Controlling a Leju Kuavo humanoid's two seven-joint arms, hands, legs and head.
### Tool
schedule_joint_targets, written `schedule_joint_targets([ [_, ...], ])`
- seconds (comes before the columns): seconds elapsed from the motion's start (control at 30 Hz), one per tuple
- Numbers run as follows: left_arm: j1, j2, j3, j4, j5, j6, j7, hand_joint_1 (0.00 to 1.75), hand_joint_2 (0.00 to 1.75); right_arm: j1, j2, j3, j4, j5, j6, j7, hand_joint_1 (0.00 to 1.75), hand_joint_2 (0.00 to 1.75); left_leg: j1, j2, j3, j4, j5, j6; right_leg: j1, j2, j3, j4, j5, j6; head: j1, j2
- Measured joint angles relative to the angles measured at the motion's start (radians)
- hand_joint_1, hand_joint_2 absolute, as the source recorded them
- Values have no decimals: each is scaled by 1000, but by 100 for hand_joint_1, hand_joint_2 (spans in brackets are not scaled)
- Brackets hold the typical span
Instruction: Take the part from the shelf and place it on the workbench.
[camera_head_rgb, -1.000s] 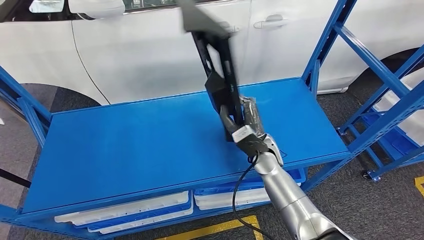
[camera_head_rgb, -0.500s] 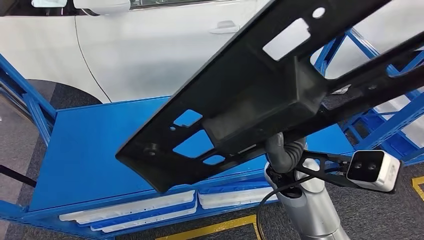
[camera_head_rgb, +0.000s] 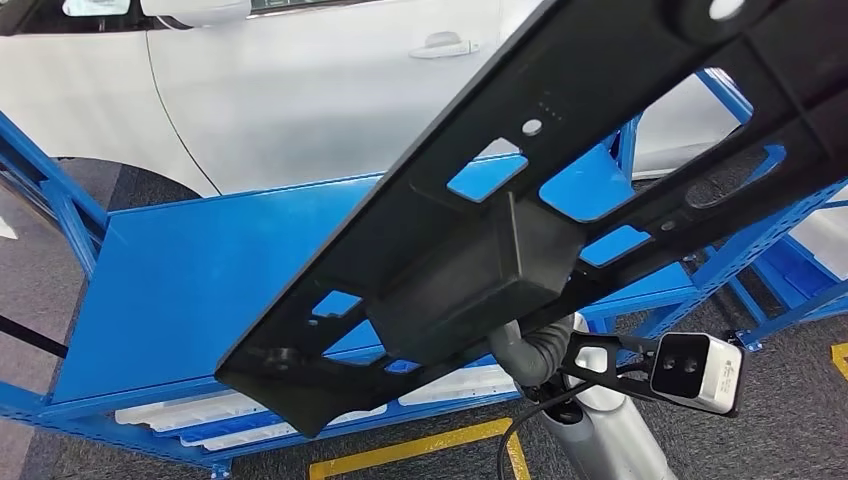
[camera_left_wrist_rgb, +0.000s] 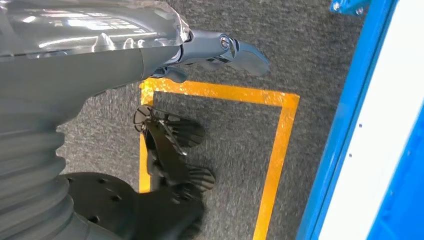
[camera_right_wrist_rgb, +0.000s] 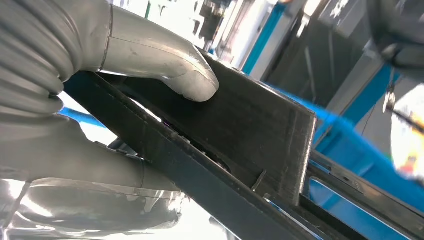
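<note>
One right robot hand (camera_right_wrist_rgb: 125, 75) grips the black part (camera_head_rgb: 520, 220) from beneath.

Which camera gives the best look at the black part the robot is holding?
The head view: the black part stretches across the frame, showing its cutouts and boxy middle block. The right wrist view shows a close section of it under the right hand, whose thumb presses on it. The left wrist view looks at the floor.

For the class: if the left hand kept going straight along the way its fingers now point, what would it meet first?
Probably the grey carpet: the left hand points mostly down toward it, though depth is unclear.
</note>
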Motion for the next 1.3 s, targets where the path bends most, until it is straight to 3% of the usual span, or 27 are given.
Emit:
schedule_joint_targets([
  [0.07, -1, 1, 3, 0, 0, 4, 3, 0, 175, 0, -1, 1, 0, -11, 17, -8, 175, 175, -4, -1, 54, -102, 28, 10, 2, 0, -7, 5, 8, 10, 0, 0],
  [0.2, -1, 3, 9, 0, 0, 6, 8, 0, 175, 0, -4, 2, 0, -30, 33, -3, 175, 175, -7, 1, 47, -119, 53, 32, 1, 3, -18, 7, 19, 34, 0, 0],
  [0.27, -3, 3, 10, 0, -1, 4, 11, 0, 175, 2, -6, 2, -2, -34, 36, 0, 175, 175, -2, 5, 32, -125, 73, 45, 0, 6, -41, 62, -40, 44, 0, 0],
  [0.33, -4, 3, 11, 0, -2, 2, 14, 0, 175, 11, -9, 2, -2, -35, 36, -3, 175, 175, -3, 8, 11, -123, 89, 52, -4, 6, -79, 190, -134, 53, 0, 0],
  [0.37, -4, 3, 12, 0, -2, 1, 15, 0, 175, 19, -10, 2, -2, -34, 37, -7, 175, 175, -3, 8, 0, -121, 96, 52, -5, 6, -92, 249, -163, 56, 0, 0],
  [0.4, -3, 3, 12, 0, -2, 1, 17, 0, 175, 26, -12, 2, -1, -32, 39, -14, 175, 175, -4, 9, -10, -119, 102, 51, -7, 6, -90, 280, -173, 58, 0, 0],
  [0.43, -3, 3, 13, 0, -2, 0, 18, 0, 175, 32, -13, 2, 1, -29, 41, -21, 175, 175, -4, 9, -20, -116, 107, 50, -8, 6, -69, 270, -163, 58, 0, 0],
  [0.47, -2, 2, 13, 0, -2, -1, 18, 0, 175, 37, -14, 2, 2, -25, 44, -29, 175, 175, -4, 8, -29, -113, 111, 48, -8, 6, -28, 220, -142, 57, 0, 0],
  [0.53, -2, -1, 14, 0, -2, -1, 19, 0, 175, 41, -15, 2, 4, -14, 50, -42, 175, 175, -5, 8, -42, -106, 117, 41, -5, 6, 68, 76, -110, 48, 0, 0],
  [0.6, -1, -4, 14, 0, -3, -1, 19, 0, 175, 44, -16, 2, 5, -4, 55, -51, 175, 175, -5, 8, -48, -106, 126, 31, 1, 6, 112, 1, -100, 36, 0, 0],
  [0.67, 0, -5, 15, 0, -4, 0, 19, 0, 175, 48, -16, 2, 7, 2, 56, -55, 175, 175, -5, 7, -50, -110, 137, 18, 5, 6, 108, -6, -90, 25, 0, 0],
  [0.73, 2, -6, 15, 0, -4, 1, 19, 0, 175, 49, -16, 2, 10, 3, 57, -55, 175, 175, -4, 5, -61, -95, 119, 7, 1, 1, 101, -17, -76, 10, 0, 0],
  [0.77, 4, -6, 15, 0, -4, 2, 19, 0, 175, 49, -16, 2, 11, 3, 57, -55, 175, 175, -4, 4, -73, -63, 87, 3, -2, -2, 95, -22, -68, 2, 0, 0],
  [0.83, 5, -7, 15, 0, -5, 2, 19, 0, 175, 50, -16, 2, 12, 2, 57, -55, 175, 175, -2, 4, -108, 53, -2, -3, -2, -4, 79, -23, -53, -6, 0, 0],
  [0.87, 5, -7, 15, 0, -5, 2, 20, 0, 175, 50, -16, 2, 13, 2, 57, -54, 175, 175, -1, 4, -123, 115, -35, -5, -1, -5, 69, -22, -46, -7, 0, 0],
  [0.9, 4, -8, 15, 0, -7, 3, 22, 0, 175, 50, -16, 2, 12, 1, 57, -50, 175, 175, -1, 4, -127, 154, -48, -7, 0, -5, 59, -20, -39, -7, 0, 0],
  [0.93, 4, -8, 15, 0, -9, 4, 25, 0, 175, 50, -16, 2, 10, -1, 57, -45, 175, 175, -1, 4, -114, 161, -41, -7, 0, -6, 48, -17, -33, -6, 0, 0],
  [0.97, 4, -8, 15, 0, -11, 6, 28, 0, 175, 49, -17, 2, 5, -5, 57, -38, 175, 175, -1, 4, -84, 130, -17, -7, 0, -6, 39, -14, -28, -5, 0, 0],
  [1.03, 1, -7, 15, 0, -18, 8, 35, 0, 175, 43, -23, 0, -15, -16, 51, -32, 175, 175, -2, 4, 8, -2, 28, -1, 1, -5, 21, -4, -19, 2, 0, 0],
  [1.1, -1, -7, 15, 0, -23, 11, 39, 0, 175, 39, -38, -5, -40, -20, 42, -40, 175, 175, -6, 1, 69, -104, 35, 7, 3, -6, 10, 2, -8, 12, 0, 0],
  [1.2, 1, -8, 14, 0, -29, 16, 43, 0, 175, 47, -56, -15, -70, 3, 48, -55, 175, 175, -7, 2, 64, -127, 45, 23, 3, -4, 1, 1, 9, 29, 0, 0],
  [1.23, 1, -9, 14, 0, -31, 18, 43, 0, 175, 49, -58, -17, -76, 11, 53, -56, 175, 175, -5, 5, 56, -129, 53, 31, 3, -1, -7, 10, -5, 35, 0, 0],
  [1.3, 0, -11, 13, 0, -33, 21, 44, 0, 175, 49, -59, -18, -83, 18, 56, -57, 175, 175, -1, 11, 37, -133, 74, 46, 0, 3, -35, 83, -80, 44, 0, 0],
])
